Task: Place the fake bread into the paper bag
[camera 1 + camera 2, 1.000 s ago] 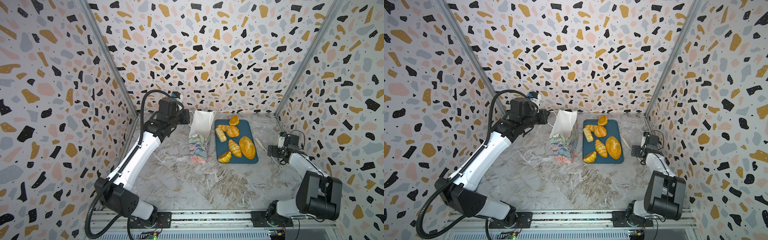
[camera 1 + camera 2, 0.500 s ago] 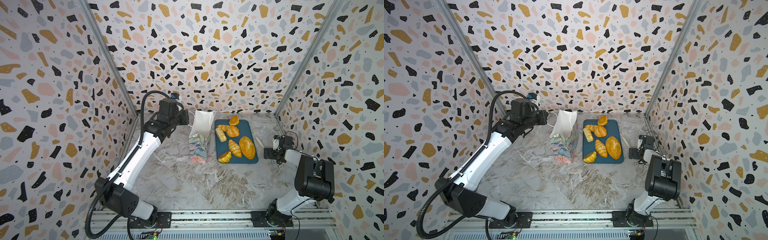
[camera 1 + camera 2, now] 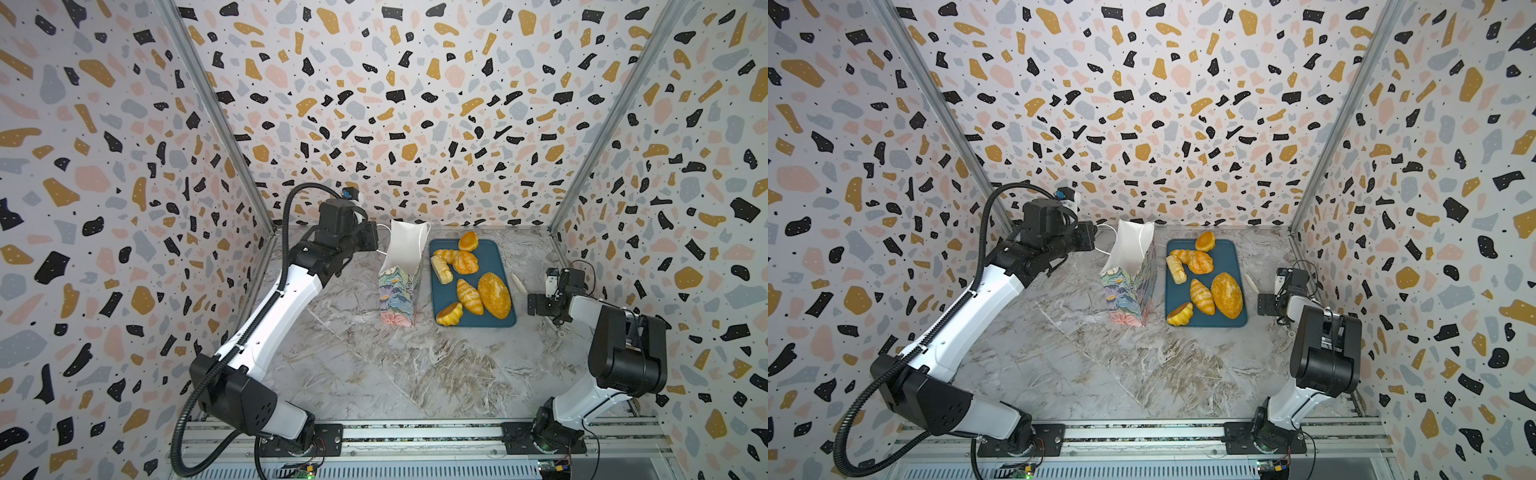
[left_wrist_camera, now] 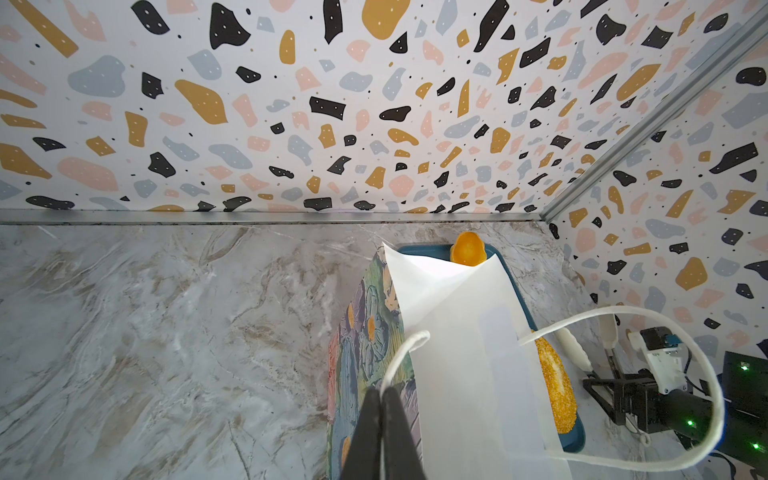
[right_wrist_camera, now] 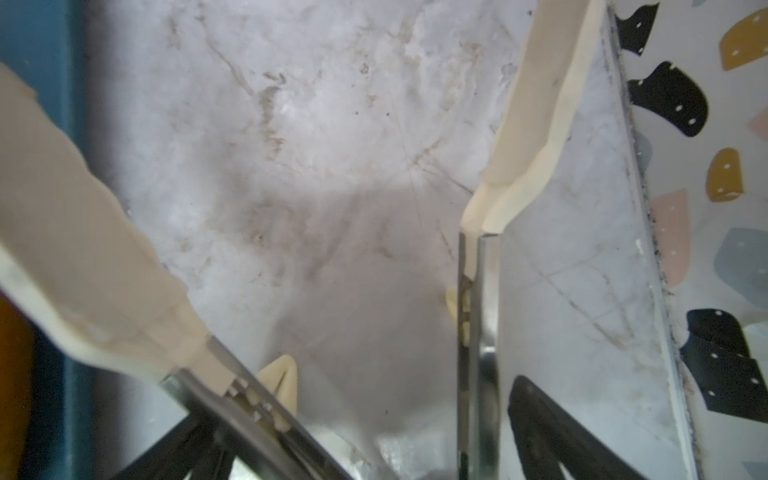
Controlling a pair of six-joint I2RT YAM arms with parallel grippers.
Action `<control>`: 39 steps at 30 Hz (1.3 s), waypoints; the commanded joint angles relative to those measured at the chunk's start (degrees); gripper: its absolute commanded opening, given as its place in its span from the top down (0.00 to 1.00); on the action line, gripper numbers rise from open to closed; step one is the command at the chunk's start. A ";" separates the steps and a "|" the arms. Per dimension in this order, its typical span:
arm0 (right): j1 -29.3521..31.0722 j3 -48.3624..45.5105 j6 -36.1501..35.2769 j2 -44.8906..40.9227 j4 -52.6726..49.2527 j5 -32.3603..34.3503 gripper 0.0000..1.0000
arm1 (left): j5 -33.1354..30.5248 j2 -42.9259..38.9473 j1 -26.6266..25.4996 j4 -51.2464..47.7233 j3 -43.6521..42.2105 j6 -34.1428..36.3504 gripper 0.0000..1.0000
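Since a second ago my right arm's elbow has shifted up the frame and its wrist has edged toward the tray; the left arm has stayed put. Left of centre, the left gripper [image 4: 381,392] is pinched together on a cord handle [image 4: 405,347] of the paper bag [image 3: 400,276], which stands upright mid-frame. Just right of it, seven breads [image 3: 465,262] lie on the teal tray [image 3: 494,255]. At far right, the right gripper [image 5: 299,124] is spread wide around the tongs on the tabletop [image 3: 374,374].

All fake bread [image 4: 468,249] in plain view beside paper bag [image 4: 457,332]; tray [image 5: 39,37] whole, sharp.
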 commanded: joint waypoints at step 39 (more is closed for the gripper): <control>1.02 6.62 20.87 -0.46 -8.38 -3.71 0.04 | 2.81 -5.55 0.32 11.09 -9.27 1.01 0.94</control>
